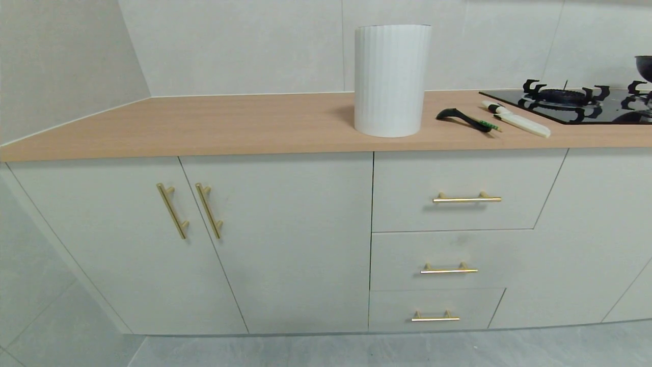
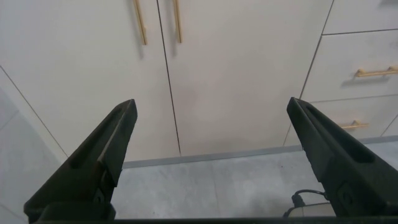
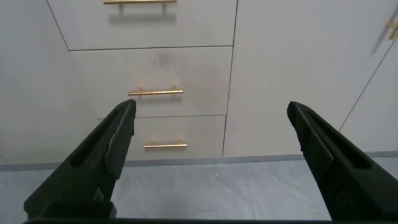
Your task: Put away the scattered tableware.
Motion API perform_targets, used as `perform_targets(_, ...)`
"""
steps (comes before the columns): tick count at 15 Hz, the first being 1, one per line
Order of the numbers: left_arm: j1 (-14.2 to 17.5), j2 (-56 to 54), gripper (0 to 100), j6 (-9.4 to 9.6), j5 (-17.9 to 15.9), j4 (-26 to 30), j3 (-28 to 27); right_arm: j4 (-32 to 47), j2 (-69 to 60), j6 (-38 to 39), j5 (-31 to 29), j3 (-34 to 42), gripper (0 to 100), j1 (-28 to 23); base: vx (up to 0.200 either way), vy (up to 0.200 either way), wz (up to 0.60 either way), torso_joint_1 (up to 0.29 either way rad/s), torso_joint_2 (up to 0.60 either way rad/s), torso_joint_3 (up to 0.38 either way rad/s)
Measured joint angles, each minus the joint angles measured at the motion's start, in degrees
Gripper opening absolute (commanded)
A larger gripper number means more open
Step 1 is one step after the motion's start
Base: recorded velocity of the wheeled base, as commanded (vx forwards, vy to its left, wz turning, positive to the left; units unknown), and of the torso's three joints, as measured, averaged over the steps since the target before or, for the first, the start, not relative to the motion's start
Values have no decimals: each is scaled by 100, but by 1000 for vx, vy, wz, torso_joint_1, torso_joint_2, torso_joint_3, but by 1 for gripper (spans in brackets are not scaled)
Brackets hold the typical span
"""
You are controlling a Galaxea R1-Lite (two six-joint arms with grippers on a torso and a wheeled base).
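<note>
On the wooden countertop (image 1: 229, 127) stands a tall white ribbed container (image 1: 391, 80). To its right lie a black-handled utensil (image 1: 461, 118), a thin green-banded stick (image 1: 488, 125) and a white knife (image 1: 517, 120), close to the stove. My left gripper (image 2: 211, 112) hangs open low before the cabinet doors (image 2: 168, 68), holding nothing. My right gripper (image 3: 211, 112) is open too, low in front of the drawers (image 3: 155, 81), with nothing between its fingers.
A black gas hob (image 1: 575, 102) with pan supports occupies the counter's far right. Below are two cabinet doors with gold handles (image 1: 188, 210) and three drawers with gold handles (image 1: 466, 199). Grey tiled floor (image 1: 356, 351) runs along the cabinet base.
</note>
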Motion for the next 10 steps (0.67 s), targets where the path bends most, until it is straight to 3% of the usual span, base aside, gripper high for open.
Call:
perform_targets(3,-1,-2,100,0,0,0,0,-6,0,-13,107,-37,100,0,0,0,0,0,0,0)
perform_targets(6,-1,-2,100,0,-2,0,0,-46,118,290,468,-566,100,30,0,0,0,0,0,0)
perform_targets(10,-1,-2,100,1,0,-2,0,-39,1264,372,686,-814,100,284,0,0,0,0,0,0)
